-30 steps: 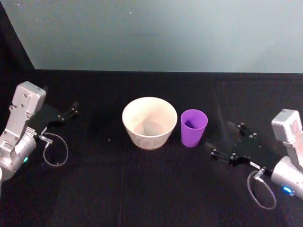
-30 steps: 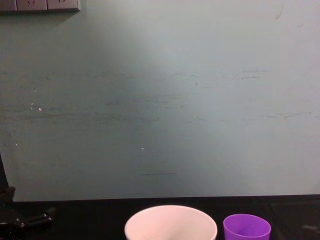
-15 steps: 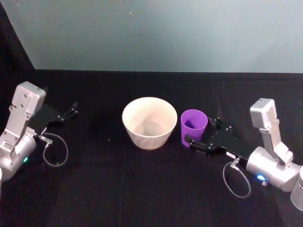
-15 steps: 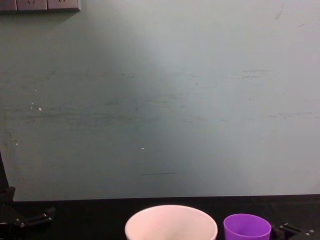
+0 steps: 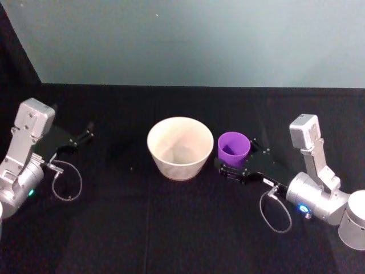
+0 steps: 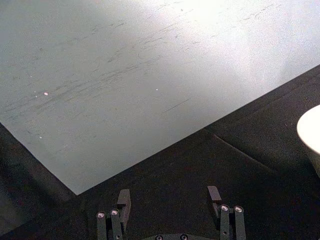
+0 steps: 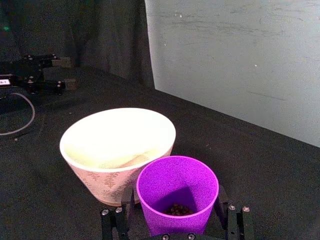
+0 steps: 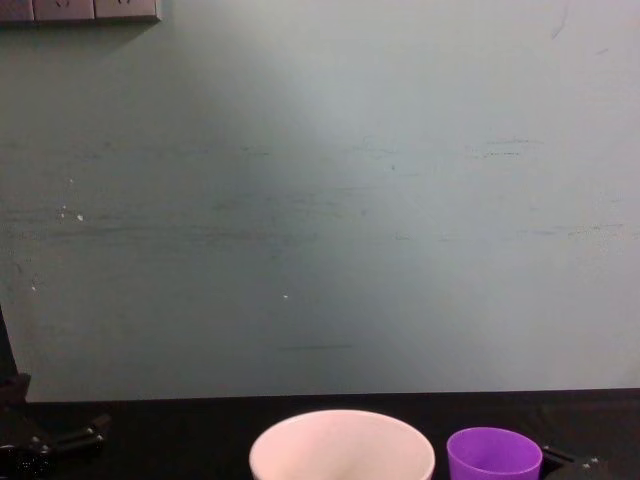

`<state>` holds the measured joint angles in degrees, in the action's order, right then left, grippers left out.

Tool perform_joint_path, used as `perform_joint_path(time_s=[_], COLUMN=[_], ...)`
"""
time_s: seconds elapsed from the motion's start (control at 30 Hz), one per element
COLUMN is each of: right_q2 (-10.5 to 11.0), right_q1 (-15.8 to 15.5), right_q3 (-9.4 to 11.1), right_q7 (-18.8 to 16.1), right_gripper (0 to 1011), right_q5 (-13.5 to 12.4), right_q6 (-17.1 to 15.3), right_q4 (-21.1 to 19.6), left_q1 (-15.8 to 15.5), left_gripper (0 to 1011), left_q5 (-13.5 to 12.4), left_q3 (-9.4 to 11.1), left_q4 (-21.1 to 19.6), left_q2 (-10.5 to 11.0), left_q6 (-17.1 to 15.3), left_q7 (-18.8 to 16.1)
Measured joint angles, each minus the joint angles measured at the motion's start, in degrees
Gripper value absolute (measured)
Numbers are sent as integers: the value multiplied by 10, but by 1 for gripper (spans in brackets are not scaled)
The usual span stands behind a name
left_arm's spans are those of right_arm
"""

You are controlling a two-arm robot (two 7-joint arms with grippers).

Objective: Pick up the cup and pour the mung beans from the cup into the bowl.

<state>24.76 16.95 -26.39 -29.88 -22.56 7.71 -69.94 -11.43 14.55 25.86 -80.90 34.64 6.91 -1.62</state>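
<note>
At centre frame of the head view, on the black desk (image 5: 171,228):

Item 1, bowl (image 5: 179,147): wide, pale pinkish-white, upright, faint leaf pattern on its outer wall. Its interior looks bare.

Item 2, cup (image 5: 233,149): small, purple, tapered, upright, just right of the bowl with a narrow gap between them. In the right wrist view, dark mung beans (image 7: 176,210) lie at its bottom.

Item 3, right claw (image 5: 235,155): low over the desk, right of centre, spread apart around the cup. One of its fingers (image 7: 114,222) stands on each side, just beside the cup's wall, and no squeeze is evident.

Item 4, left claw (image 5: 85,136): parked at the left edge, well apart from the bowl. The left wrist view shows its fingers (image 6: 122,200) parted, with nothing between them.
</note>
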Motion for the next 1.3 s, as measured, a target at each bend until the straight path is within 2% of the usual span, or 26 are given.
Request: perform_joint_path(time_s=[0.2,0.33,0.43,0.5,0.67,0.8,0.9,1.03,1.17,1.3], right_q2=[-7,-13,-16,-16,-9,0,8,21,31,36], right_q1=[0,-3,-6,-8,-26,-43,-52,-61,-67,-72], right_q3=[7,14,19,21,36,51,60,72,83,90], right_q7=[0,-2,-7,-9,-9,3,14,35,46,49], right_gripper=[995,907,805,791,747,732,726,726,726,726], right_q5=[6,8,8,7,-1,-6,-10,-13,-22,-32], right_q6=[1,4,4,4,-1,-16,-34,-79,-109,-119], right_q4=[4,5,4,0,-38,-80,-111,-160,-193,-211], left_q1=[0,0,0,0,0,0,0,0,0,0], left_gripper=[1000,1000,1000,1000,1000,1000,1000,1000,1000,1000], left_q5=[0,0,0,0,0,0,0,0,0,0], left_q3=[0,0,0,0,0,0,0,0,0,0], left_q4=[0,0,0,0,0,0,0,0,0,0], left_q2=[0,0,0,0,0,0,0,0,0,0], left_q6=[0,0,0,0,0,0,0,0,0,0], left_q7=[0,0,0,0,0,0,0,0,0,0])
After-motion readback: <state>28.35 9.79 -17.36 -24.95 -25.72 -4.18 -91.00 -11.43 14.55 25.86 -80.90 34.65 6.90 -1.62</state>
